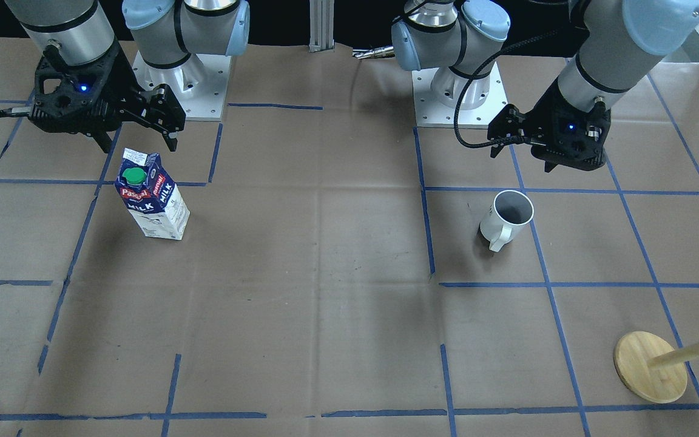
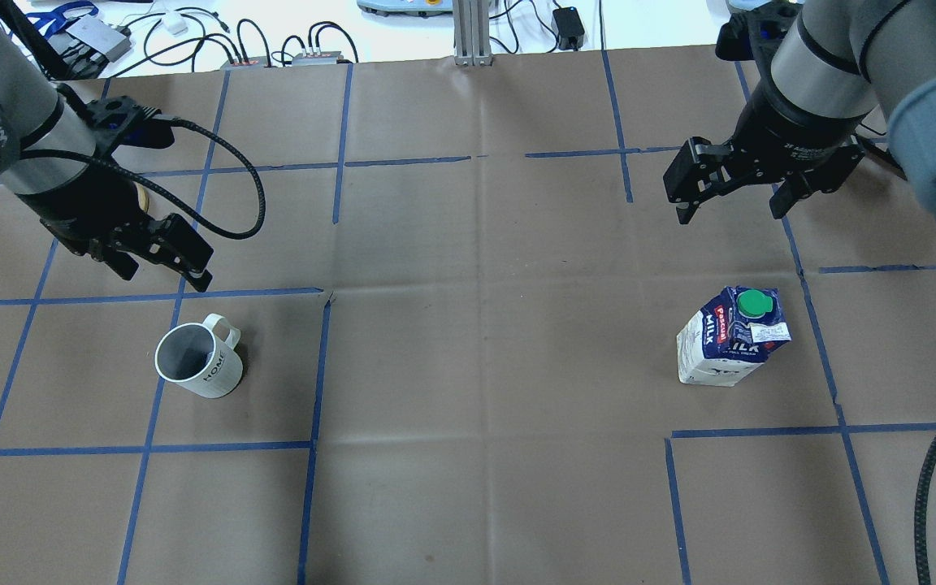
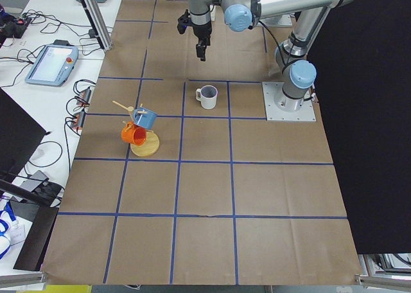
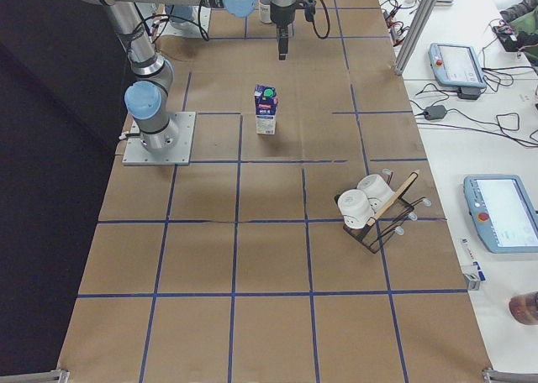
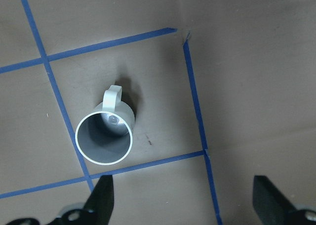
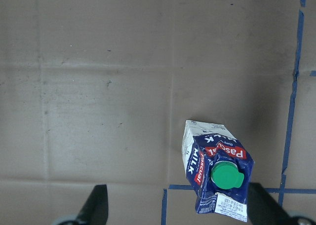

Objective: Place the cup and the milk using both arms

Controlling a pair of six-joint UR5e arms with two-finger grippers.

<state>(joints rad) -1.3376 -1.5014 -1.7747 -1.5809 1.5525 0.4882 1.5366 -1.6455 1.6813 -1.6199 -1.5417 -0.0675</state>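
In the overhead view the left gripper [image 2: 163, 276] hangs in the air over the left half of the table [image 2: 476, 341], which is covered in brown paper crossed by a blue tape grid [image 2: 322, 370]. Its two black fingers [image 5: 101, 203] are spread wide apart and hold nothing. The left wrist view looks straight down between them at the cup [image 5: 104, 138], which they do not touch.

The cup [image 2: 200, 366] is a white mug with a grey inside. It stands upright on the paper inside one taped square, near that square's left tape line, mouth upward. Its squarish handle [image 2: 224, 331] points to the far right, and dark lettering reading "HOME" runs down its side.

Well apart from it, on the right half of the table, the milk carton [image 2: 728, 337] stands upright, dark blue above and white below. A round green cap [image 2: 753, 303] sits on its sloped top. It is just left of a blue tape line, with a tape corner near its base in the right wrist view.

The right gripper [image 2: 730, 213] hovers above that area, clear of the carton, jaws wide open and empty. In its wrist view the milk carton [image 6: 217, 168] lies between the two fingers [image 6: 96, 205], closer to the right one.

At the table's left end a wooden mug tree [image 3: 142, 135] carries a blue mug and an orange one. At the right end a black rack [image 4: 374, 211] holds white cups.
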